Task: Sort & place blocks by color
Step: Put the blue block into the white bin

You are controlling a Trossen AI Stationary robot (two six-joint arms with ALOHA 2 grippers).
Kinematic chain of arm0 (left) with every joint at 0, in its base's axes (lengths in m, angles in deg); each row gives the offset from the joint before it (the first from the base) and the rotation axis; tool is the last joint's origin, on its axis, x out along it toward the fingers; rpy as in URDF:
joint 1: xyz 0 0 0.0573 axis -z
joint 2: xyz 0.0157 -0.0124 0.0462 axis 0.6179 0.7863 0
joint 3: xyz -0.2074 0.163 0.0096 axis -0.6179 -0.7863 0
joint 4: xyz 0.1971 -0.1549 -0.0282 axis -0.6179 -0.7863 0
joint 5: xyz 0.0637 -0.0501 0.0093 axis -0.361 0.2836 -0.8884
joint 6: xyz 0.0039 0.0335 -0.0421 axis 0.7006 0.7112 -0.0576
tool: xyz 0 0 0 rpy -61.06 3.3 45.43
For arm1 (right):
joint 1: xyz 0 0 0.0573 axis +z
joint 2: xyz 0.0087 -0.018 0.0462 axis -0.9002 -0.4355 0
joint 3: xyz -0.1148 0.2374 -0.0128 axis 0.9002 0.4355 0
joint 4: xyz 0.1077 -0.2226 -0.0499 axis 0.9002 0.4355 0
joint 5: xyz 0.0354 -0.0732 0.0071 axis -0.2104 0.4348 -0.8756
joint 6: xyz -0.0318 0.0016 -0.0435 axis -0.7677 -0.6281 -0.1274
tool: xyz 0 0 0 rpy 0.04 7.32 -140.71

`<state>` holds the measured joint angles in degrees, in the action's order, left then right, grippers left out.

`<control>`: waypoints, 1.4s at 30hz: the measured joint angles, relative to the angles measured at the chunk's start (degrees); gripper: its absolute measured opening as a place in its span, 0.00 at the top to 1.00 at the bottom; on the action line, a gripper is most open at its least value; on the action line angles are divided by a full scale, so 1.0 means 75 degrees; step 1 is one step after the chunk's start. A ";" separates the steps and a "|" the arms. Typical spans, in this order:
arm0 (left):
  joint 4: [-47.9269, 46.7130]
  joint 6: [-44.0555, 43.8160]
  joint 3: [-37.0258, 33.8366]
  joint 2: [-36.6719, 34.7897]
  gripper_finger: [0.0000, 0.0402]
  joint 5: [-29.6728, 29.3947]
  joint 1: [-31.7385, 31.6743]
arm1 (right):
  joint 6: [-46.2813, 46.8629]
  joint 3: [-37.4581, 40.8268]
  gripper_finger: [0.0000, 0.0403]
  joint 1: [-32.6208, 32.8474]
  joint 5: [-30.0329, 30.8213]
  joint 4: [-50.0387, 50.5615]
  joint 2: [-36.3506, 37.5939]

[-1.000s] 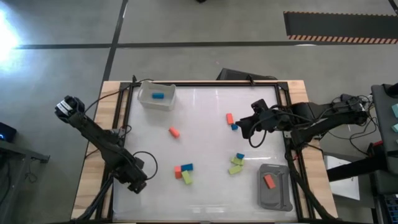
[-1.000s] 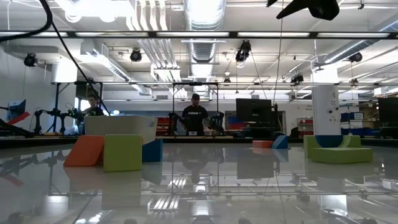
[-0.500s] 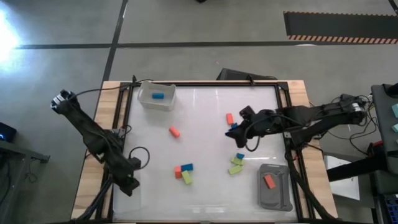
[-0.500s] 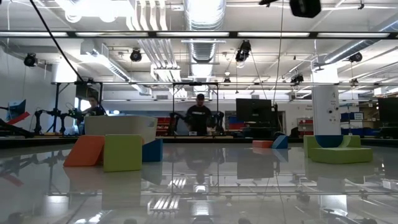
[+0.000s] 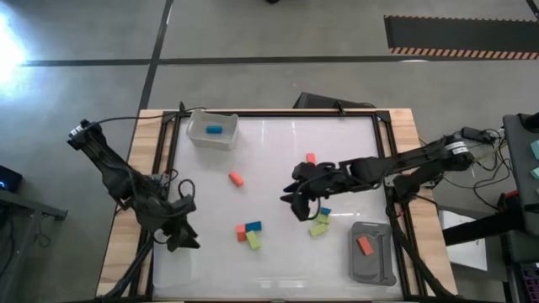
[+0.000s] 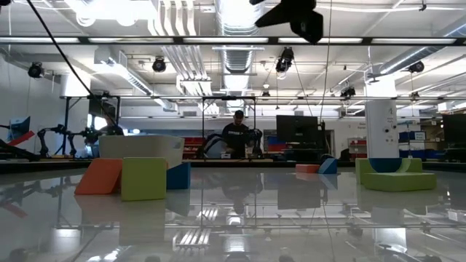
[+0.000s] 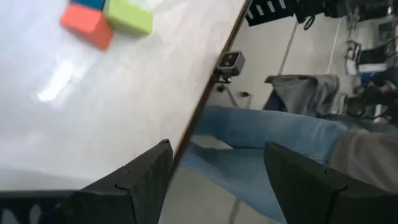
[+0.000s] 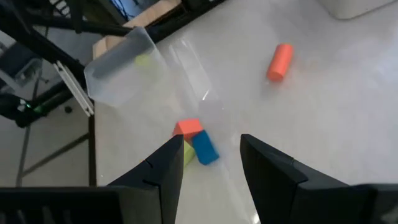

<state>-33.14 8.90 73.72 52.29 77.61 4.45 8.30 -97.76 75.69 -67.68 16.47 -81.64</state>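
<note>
Reaching across the middle of the white table [image 5: 269, 151], the right gripper [image 5: 296, 199] hovers with fingers parted and nothing between them, just beside the blue and yellow-green blocks [image 5: 320, 222]. Off at the left front edge, the left gripper [image 5: 184, 240] rises, jaws spread wide and empty. An orange, blue and green cluster [image 5: 249, 233] sits between the two arms. One blue block [image 5: 214, 130] lies in the clear tray [image 5: 195, 134], one orange block [image 5: 364, 245] in the grey tray [image 5: 383, 268].
</note>
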 joint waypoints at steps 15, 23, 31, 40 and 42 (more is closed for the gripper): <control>-0.0012 0.1690 -0.0220 0.0043 0.41 -0.2585 -0.0032 | -0.1193 -0.0048 0.63 0.0029 0.0036 -0.1659 -0.1486; -0.0028 0.1905 -0.0220 0.0043 0.41 -0.2832 -0.0032 | -0.2011 -0.1111 0.62 0.0032 -0.0218 -0.1328 -0.2514; -0.0029 0.1905 -0.0235 0.0045 0.41 -0.2928 -0.0032 | -0.2341 -0.2295 0.46 0.0029 -0.0222 0.0122 -0.3354; -0.0032 0.1902 -0.0313 0.0046 0.41 -0.2991 -0.0032 | -0.3150 -0.2355 0.33 0.0146 -0.0771 0.0118 -0.4126; -0.0036 0.1902 -0.0319 0.0046 0.41 -0.2997 -0.0032 | -0.3206 -0.2355 0.33 0.0135 -0.0778 0.0065 -0.4351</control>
<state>-33.41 23.17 71.33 52.64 55.13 4.21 -15.74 -115.42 76.70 -73.51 16.96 -114.27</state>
